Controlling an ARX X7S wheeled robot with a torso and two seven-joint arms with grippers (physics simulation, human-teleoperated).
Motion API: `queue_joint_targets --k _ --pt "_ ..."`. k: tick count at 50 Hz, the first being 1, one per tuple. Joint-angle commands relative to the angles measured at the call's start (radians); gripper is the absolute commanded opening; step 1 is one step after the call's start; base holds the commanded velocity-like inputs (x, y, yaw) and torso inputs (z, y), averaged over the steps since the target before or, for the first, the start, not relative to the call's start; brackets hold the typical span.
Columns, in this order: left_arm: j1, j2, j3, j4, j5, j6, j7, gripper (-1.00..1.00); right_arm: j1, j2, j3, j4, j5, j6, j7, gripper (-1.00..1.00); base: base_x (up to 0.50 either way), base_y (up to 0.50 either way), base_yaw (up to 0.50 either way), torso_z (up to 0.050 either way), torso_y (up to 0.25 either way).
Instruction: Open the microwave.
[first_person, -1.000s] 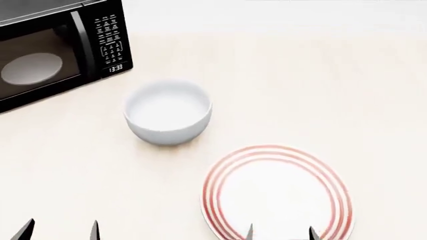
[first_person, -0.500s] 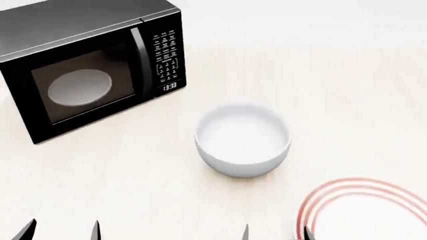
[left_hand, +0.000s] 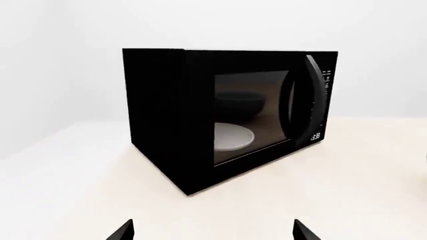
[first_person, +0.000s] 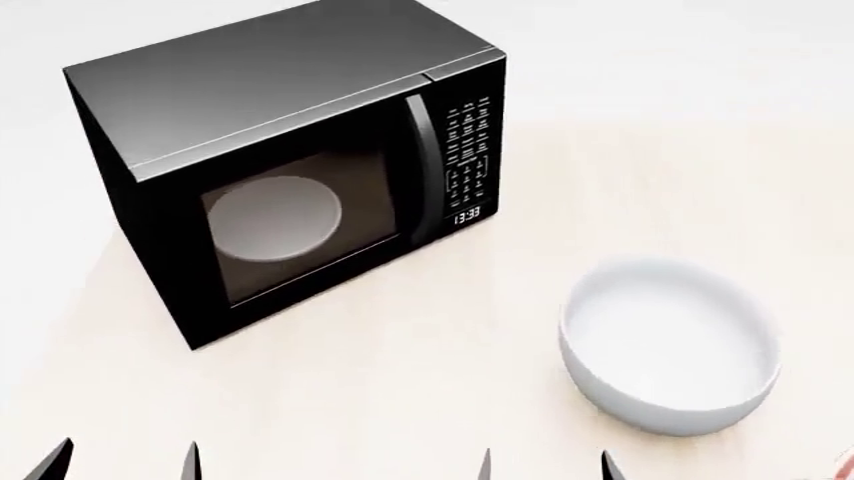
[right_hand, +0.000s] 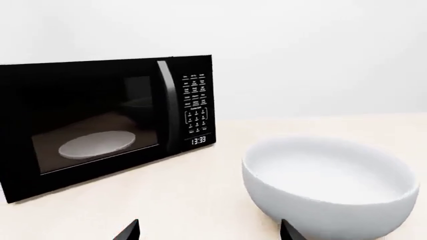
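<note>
The microwave (first_person: 287, 170) sits on the pale counter (first_person: 400, 400) well ahead of both my hands, its door shut, the white turntable (first_person: 278, 217) showing through the glass. The vertical handle (first_person: 424, 165) runs along the door's edge next to the keypad (first_person: 467, 150), with the clock (first_person: 466, 216) just below the keys. My left hand (first_person: 123, 462) hangs low in front of the microwave's door, fingers spread apart and holding nothing, well apart from the door. My right hand (first_person: 545, 466) is likewise spread and empty, off to the keypad side of the microwave. A white bowl (first_person: 670, 345) stands on the counter beside the microwave, on its keypad side, near my right hand.
</note>
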Motion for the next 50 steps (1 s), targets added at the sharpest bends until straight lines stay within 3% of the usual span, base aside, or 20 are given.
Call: queue_joint_targets --k 1,15,28,40,50 --pt "-0.001 -0.010 0.010 -0.001 -0.010 0.001 -0.009 1.00 0.003 0.011 -0.012 0.004 0.007 -0.008 0.009 1.00 0.35 0.48 0.00 0.000 0.000" --pt "0.001 -0.021 0.022 0.006 -0.016 0.004 -0.021 1.00 0.006 0.022 -0.014 0.013 0.022 -0.023 0.020 1.00 0.44 0.40 0.00 0.000 0.000" --pt "0.000 -0.030 0.031 0.008 -0.025 0.007 -0.028 1.00 0.010 0.030 -0.021 0.020 0.033 -0.027 0.029 1.00 0.50 0.03 0.00 0.000 0.000" --pt "0.010 -0.041 0.032 0.042 -0.043 -0.002 -0.038 1.00 -0.003 0.039 -0.034 -0.004 0.066 -0.020 0.019 1.00 0.02 0.00 0.00 0.000 0.000" --pt "0.014 -0.049 0.042 0.053 -0.046 -0.002 -0.042 1.00 0.024 0.084 -0.042 -0.161 0.063 0.121 0.052 1.00 0.00 0.00 0.00 0.005 -0.210"
